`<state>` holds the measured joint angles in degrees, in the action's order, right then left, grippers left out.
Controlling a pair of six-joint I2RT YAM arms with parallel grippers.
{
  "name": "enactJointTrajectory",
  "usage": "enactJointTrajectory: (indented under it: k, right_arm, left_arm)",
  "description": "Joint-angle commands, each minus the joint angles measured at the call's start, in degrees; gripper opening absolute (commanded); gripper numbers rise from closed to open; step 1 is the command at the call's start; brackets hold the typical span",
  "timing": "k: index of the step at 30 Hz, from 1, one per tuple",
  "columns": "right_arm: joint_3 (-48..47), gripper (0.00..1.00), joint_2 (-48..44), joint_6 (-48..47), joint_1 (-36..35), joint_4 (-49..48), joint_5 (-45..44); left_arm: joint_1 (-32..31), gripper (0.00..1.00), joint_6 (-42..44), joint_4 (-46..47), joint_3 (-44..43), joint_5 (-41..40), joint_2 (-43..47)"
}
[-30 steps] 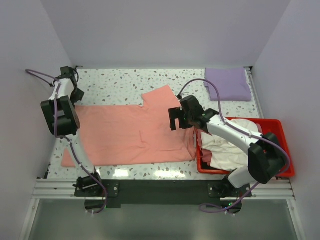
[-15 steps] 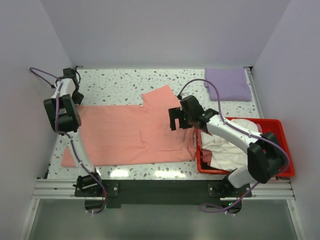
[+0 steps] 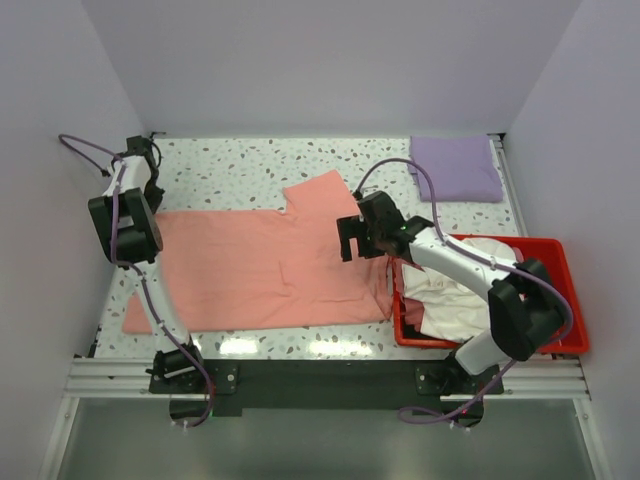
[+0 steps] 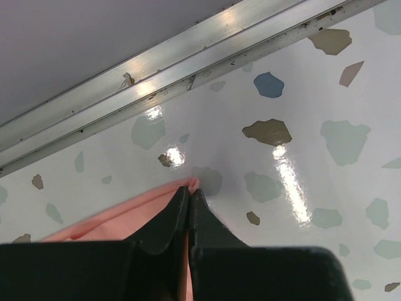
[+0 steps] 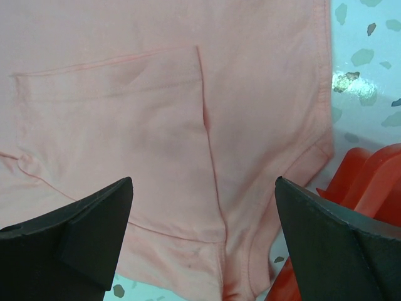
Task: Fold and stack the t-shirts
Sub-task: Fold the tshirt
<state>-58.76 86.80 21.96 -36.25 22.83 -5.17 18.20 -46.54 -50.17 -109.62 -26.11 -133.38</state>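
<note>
A salmon-pink t-shirt (image 3: pixel 260 265) lies spread flat across the speckled table. At its far left corner, my left gripper (image 3: pixel 153 200) is shut on the shirt's edge. In the left wrist view the black fingertips (image 4: pixel 199 207) pinch a small fold of pink cloth (image 4: pixel 125 216), and the gripper (image 4: pixel 190 193) rests low on the table. My right gripper (image 3: pixel 347 240) hangs open above the shirt's right part. Its jaws (image 5: pixel 203 188) stand wide over a sleeve and seam of the pink t-shirt (image 5: pixel 125 94), holding nothing. A folded lavender t-shirt (image 3: pixel 457 168) lies at the back right.
A red plastic bin (image 3: pixel 560 255) stands at the right with a cream-white t-shirt (image 3: pixel 450 290) heaped in it; its rim (image 5: pixel 369 182) shows beside my right jaws. A metal rail (image 4: pixel 188 56) runs along the table's left edge, close to my left gripper. Walls enclose the table.
My left gripper has closed onto the pink shirt's far left corner after shifting a little. The right arm has stayed almost still with its jaws wide.
</note>
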Motion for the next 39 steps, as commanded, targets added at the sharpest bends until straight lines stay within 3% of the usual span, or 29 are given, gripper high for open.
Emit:
enactJointTrajectory:
  k: [1, 7, 11, 20, 24, 28, 33, 39]
  right_arm:
    - [-4.86, 0.99, 1.70, -1.04, 0.57, -0.68, -2.91]
    - [-22.86, 0.99, 13.37, -1.83, 2.32, 4.84, -4.24]
    - [-32.62, 0.99, 21.80, -1.65, 4.08, 2.40, -6.16]
    - [-74.26, 0.99, 53.62, -3.15, 6.89, 10.13, -6.69]
    - [-74.39, 0.99, 58.82, -5.25, 7.59, -1.35, -10.38]
    - [-84.74, 0.99, 67.25, -6.31, 8.21, 1.78, -13.19]
    - [-81.96, 0.99, 67.62, -6.58, 8.12, -4.53, -13.99]
    - [-84.24, 0.99, 70.08, -6.57, 7.95, -4.37, -14.87]
  left_arm:
    - [0.35, 0.00, -0.12, -1.77, 1.86, 0.09, 0.05]
    - [0.00, 0.00, -0.21, 2.44, 8.62, 3.43, 5.32]
    - [-0.44, 0.00, -0.39, 5.52, 12.41, 5.19, 9.36]
    - [-0.35, 0.00, -0.30, 5.79, 13.91, 3.52, 12.00]
    - [-0.35, 0.00, 0.14, 6.92, 15.31, 4.66, 12.62]
    - [-0.44, 0.00, 0.58, 7.20, 15.14, 5.37, 12.09]
    - [-0.53, 0.00, 0.58, 7.81, 16.02, 5.63, 12.01]
    - [-0.62, 0.00, 0.49, 8.07, 16.37, 5.98, 11.92]
